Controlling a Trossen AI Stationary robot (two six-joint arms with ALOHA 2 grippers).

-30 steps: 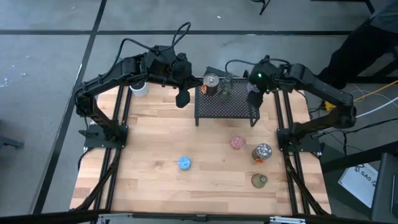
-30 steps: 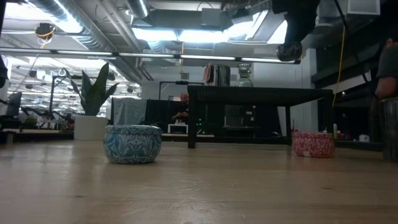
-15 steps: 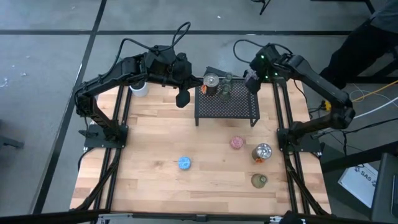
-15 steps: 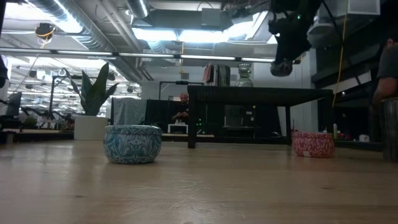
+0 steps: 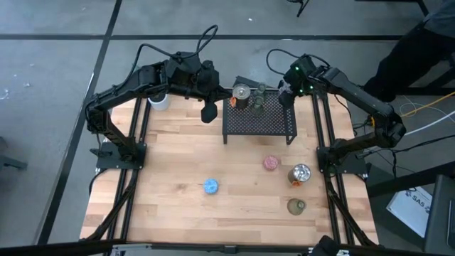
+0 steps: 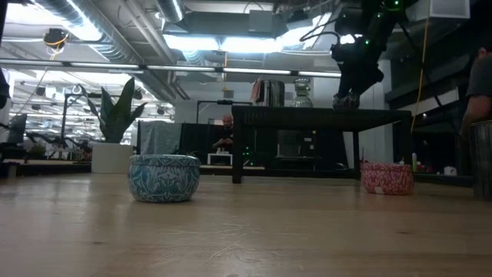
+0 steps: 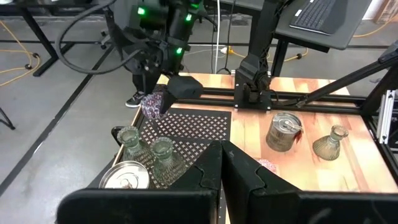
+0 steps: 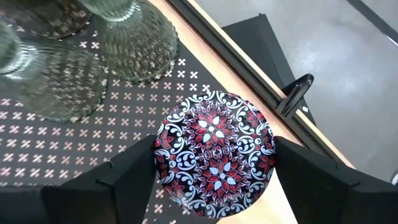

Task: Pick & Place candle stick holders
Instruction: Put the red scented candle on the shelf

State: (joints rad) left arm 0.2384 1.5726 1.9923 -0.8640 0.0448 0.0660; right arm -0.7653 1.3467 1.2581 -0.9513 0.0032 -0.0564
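Red-patterned holder (image 8: 214,152) (gripped by right tool (image 8: 211,168)) over black mesh rack (image 8: 74,140).

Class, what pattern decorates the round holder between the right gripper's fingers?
Red, white and black floral pattern on the round holder, clearest in the right wrist view.

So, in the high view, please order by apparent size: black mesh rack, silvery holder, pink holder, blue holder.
1. Black mesh rack, clearly the largest.
2. Silvery holder.
3. Pink holder and blue holder: they look nearly equal, so I do not rank them.
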